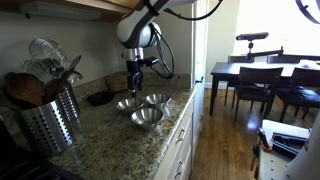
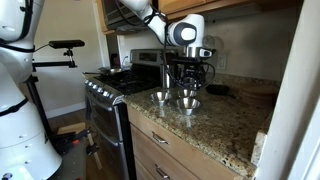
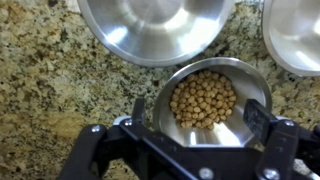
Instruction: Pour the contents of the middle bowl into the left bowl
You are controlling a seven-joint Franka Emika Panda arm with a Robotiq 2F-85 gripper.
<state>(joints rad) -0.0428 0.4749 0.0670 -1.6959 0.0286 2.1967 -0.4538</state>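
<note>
The middle bowl (image 3: 205, 100), small and shiny steel, holds chickpeas and lies between the fingers of my gripper (image 3: 199, 115). The gripper is open, one finger on each side of the bowl's rim, and nothing is gripped. Just beyond it lies the left bowl (image 3: 150, 25), the widest one, and it looks empty. A third steel bowl (image 3: 295, 30) shows at the top right. In an exterior view the gripper (image 1: 135, 85) hangs low over the middle bowl (image 1: 127, 104), with the left bowl (image 1: 147, 118) nearer the counter's front edge. The gripper (image 2: 188, 80) also shows above the bowls.
The bowls rest on a speckled granite counter (image 1: 110, 140). A perforated steel utensil holder (image 1: 50, 120) stands on it, and a dark flat item (image 1: 100, 98) lies by the wall. A stove (image 2: 110, 85) adjoins the counter. A dining table (image 1: 260, 72) stands across the room.
</note>
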